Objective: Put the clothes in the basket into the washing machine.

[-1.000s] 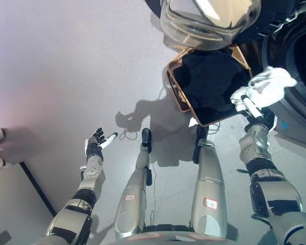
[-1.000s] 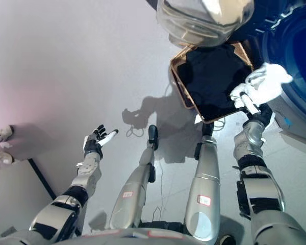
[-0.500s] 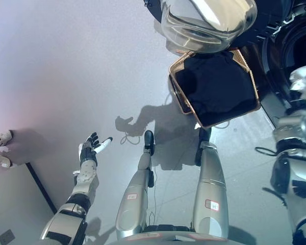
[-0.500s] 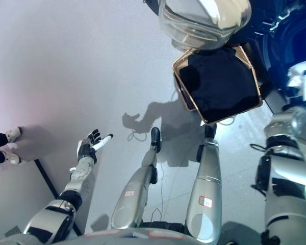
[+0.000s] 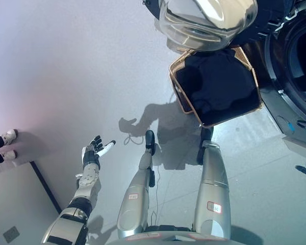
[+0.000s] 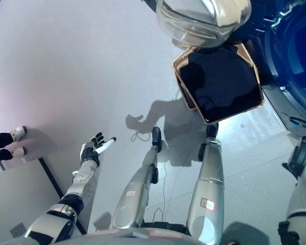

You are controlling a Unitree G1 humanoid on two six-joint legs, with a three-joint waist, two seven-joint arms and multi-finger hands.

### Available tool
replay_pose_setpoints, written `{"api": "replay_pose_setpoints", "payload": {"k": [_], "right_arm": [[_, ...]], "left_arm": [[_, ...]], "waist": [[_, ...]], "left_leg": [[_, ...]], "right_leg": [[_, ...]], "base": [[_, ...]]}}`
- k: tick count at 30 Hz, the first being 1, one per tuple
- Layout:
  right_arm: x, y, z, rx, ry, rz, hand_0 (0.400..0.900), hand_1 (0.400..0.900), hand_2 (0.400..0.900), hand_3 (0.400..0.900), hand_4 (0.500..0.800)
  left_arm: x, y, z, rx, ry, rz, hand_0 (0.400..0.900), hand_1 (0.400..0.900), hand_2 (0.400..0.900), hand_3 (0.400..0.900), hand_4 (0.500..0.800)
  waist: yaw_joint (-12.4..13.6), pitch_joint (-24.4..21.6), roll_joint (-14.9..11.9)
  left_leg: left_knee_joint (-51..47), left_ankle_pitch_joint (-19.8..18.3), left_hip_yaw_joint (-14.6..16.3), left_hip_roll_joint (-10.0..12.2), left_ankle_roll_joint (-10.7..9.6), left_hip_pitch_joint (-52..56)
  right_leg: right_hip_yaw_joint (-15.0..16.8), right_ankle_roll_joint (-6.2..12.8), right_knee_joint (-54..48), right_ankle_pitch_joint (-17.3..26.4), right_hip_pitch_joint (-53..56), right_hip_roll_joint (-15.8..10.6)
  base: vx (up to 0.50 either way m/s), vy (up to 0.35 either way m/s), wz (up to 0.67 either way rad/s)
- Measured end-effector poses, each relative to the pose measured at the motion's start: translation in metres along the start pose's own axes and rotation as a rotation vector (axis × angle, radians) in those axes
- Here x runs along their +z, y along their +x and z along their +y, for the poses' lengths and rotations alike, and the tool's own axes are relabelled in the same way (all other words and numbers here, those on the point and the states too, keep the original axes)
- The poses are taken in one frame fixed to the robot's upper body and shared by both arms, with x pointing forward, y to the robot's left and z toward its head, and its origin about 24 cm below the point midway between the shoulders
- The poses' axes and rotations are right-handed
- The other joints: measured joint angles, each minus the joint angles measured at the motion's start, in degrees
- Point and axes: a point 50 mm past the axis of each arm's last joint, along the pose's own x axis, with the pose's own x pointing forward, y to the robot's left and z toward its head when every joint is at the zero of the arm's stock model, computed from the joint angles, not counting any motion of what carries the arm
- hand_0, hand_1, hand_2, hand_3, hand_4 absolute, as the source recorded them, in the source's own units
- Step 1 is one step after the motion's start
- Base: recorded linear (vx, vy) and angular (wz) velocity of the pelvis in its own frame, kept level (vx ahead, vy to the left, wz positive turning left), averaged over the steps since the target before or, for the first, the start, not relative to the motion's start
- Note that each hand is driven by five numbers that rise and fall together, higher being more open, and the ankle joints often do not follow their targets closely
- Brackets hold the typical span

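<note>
A tan woven basket [image 5: 175, 91] stands on the floor ahead of me. Its inside is dark, and I cannot pick out single clothes in it. The washing machine [image 5: 290, 97] is at the right, with its dark drum opening [image 5: 302, 51] facing me. Its round glass door [image 5: 206, 23] hangs open above the basket. My left hand [image 5: 94, 151] is open, held out over the floor at the lower left, far from the basket. My right hand shows in no view; only part of its arm [image 6: 302, 163] is at the right edge.
A person's white shoes [image 5: 4, 139] stand at the far left edge. A pale floor panel [image 5: 15, 204] with a dark border lies at the lower left, beside my left arm.
My right hand, shut on a white cloth by the basket's right side, rose to the right towards the machine and left the view. My left hand barely moved.
</note>
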Motion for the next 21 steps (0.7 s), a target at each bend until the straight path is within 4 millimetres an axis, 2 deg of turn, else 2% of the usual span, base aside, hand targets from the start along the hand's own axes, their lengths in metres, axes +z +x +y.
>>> {"api": "replay_pose_setpoints", "payload": {"k": [6, 14, 18, 21], "right_arm": [[-0.004, 0.001, -0.008, -0.034, -0.015, 0.011, 0.9, 0.9, 0.9, 0.9, 0.8], [-0.011, -0.002, -0.008, -0.02, -0.034, 0.024, 0.9, 0.9, 0.9, 0.9, 0.8], [-0.018, -0.002, -0.012, 0.004, -0.154, 0.042, 0.9, 0.9, 0.9, 0.9, 0.8], [-0.025, -0.002, -0.019, 0.039, -0.31, 0.066, 0.9, 0.9, 0.9, 0.9, 0.8]], "left_arm": [[0.0, 0.0, 0.0, 0.002, 0.0, 0.001, 0.9, 0.9, 0.9, 0.9, 0.8], [-0.001, 0.0, 0.002, 0.009, 0.004, 0.007, 0.9, 0.9, 0.9, 0.9, 0.8], [0.0, 0.001, 0.002, 0.007, 0.003, 0.004, 0.9, 0.9, 0.9, 0.9, 0.8], [0.003, 0.002, 0.0, 0.0, 0.0, -0.005, 0.9, 0.9, 0.9, 0.9, 0.8]], "waist": [[-0.11, 0.0, 0.01], [-0.26, 0.0, 0.01], [-0.53, 0.0, 0.0], [-0.37, 0.0, -0.01]], "left_leg": [[0.02, 0.4, 0.12, -0.25, -0.44, 1.17], [0.0, -0.18, 0.15, -0.2, -0.68, 1.7], [0.01, 0.11, 0.25, -0.2, -0.18, 1.76], [0.02, 0.27, 0.03, -0.07, -0.38, 2.5]], "right_leg": [[0.13, 0.15, -0.02, 0.13, 1.11, -0.08], [0.26, 0.43, -0.23, -0.18, 1.65, -0.15], [0.12, 0.15, -0.5, 0.23, 1.89, -0.11], [-0.36, 0.18, -0.38, 0.21, 2.88, -0.12]], "base": [[0.0, 0.014, -0.02], [0.0, 0.007, -0.01], [0.0, 0.0, 0.0], [0.0, 0.0, 0.0]]}}
